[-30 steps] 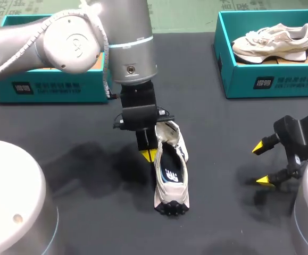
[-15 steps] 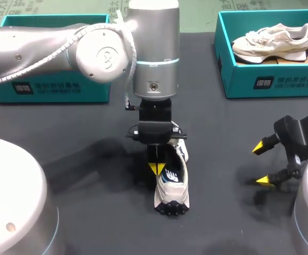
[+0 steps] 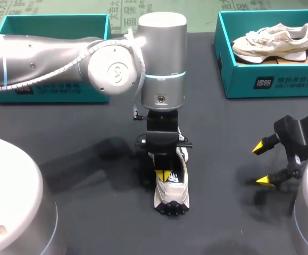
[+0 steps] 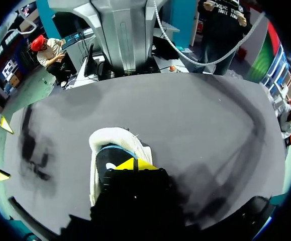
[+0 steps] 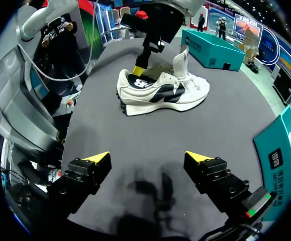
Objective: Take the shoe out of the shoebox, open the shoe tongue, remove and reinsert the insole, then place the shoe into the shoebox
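Observation:
A cream and navy shoe (image 3: 172,195) stands upright in the middle of the black table, heel toward me, its tongue (image 5: 181,59) pulled up. My left arm reaches over it from the left. My left gripper (image 3: 163,175) is shut, its yellow tips together inside the shoe's opening, on the dark insole (image 4: 107,159) at the heel. Whether they pinch the insole is hidden. In the right wrist view my left gripper (image 5: 136,69) dips into the shoe (image 5: 170,93) at its heel end. My right gripper (image 3: 263,164) hovers open and empty near the table's right side, well clear of the shoe.
A teal shoebox (image 3: 52,87) stands at the back left, partly behind my left arm. A second teal shoebox (image 3: 273,82) at the back right holds another cream shoe (image 3: 273,41). Bare table lies between the shoe and my right gripper (image 5: 148,156).
My left arm swung right and toward me. Its shut tips went from beside the shoe's left flank into the shoe's opening at the heel. The right arm stayed still.

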`<state>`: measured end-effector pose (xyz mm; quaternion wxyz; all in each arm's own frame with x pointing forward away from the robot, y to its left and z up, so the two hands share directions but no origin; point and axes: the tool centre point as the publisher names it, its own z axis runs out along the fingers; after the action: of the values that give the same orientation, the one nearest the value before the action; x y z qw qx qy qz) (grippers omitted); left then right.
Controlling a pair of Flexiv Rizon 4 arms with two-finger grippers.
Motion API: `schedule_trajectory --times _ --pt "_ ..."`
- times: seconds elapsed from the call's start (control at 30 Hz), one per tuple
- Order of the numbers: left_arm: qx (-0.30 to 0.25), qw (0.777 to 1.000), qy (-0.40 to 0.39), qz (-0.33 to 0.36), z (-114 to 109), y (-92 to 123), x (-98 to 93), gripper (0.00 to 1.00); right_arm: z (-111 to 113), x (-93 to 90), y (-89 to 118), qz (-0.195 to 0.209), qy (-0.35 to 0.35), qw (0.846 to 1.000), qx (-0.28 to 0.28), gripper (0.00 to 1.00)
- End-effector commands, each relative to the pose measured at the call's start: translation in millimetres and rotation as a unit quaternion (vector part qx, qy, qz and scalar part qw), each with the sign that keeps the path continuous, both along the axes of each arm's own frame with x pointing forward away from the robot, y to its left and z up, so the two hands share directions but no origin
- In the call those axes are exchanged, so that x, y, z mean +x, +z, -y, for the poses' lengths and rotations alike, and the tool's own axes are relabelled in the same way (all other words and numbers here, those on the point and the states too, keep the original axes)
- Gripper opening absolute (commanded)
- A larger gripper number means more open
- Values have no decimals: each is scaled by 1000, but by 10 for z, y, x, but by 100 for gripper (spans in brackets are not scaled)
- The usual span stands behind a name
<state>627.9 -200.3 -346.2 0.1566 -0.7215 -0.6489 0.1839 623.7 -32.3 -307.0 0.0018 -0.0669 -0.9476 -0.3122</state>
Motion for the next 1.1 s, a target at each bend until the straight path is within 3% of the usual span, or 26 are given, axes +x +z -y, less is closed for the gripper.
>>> schedule_trajectory --times 0.03,0.4,0.77,1.1 --pt "2 1000 2 3 25 -76 -46 0 -4 -18 2 1 -1 1000 -1 100" --pt "24 999 15 19 94 -397 -52 0 -4 -18 2 1 -1 1000 -1 100" --pt "10 997 58 55 173 -637 45 0 -4 -18 2 1 -1 1000 -1 100" --pt "-12 997 60 49 205 -120 105 0 -4 -18 2 1 -1 1000 -1 100"
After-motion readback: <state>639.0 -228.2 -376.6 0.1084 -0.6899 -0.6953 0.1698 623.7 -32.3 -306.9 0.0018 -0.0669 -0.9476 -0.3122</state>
